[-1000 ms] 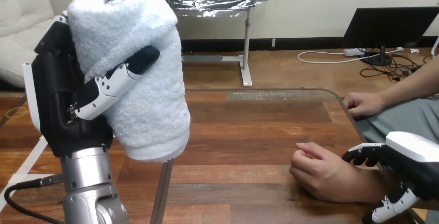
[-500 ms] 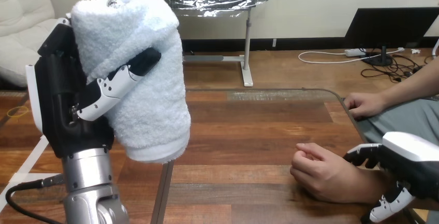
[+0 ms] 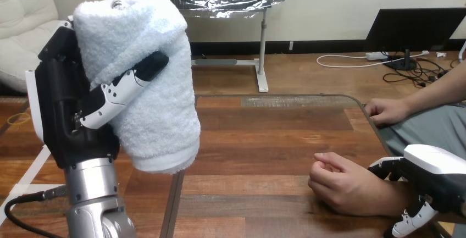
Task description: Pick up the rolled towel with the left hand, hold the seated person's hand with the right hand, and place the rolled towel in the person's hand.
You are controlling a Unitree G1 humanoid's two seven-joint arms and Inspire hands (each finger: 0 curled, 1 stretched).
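The rolled towel [image 3: 156, 111] is clasped upright in the left hand [image 3: 63, 109], across the desk [image 3: 264, 139] from the person's nearer hand [image 3: 343, 187].

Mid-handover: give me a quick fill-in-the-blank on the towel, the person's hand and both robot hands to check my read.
The left hand grips the rolled towel, which stands nearly ____. The person's nearer hand rests on the ____. The right hand sits at that hand's ____.
Missing words: upright; table; wrist.
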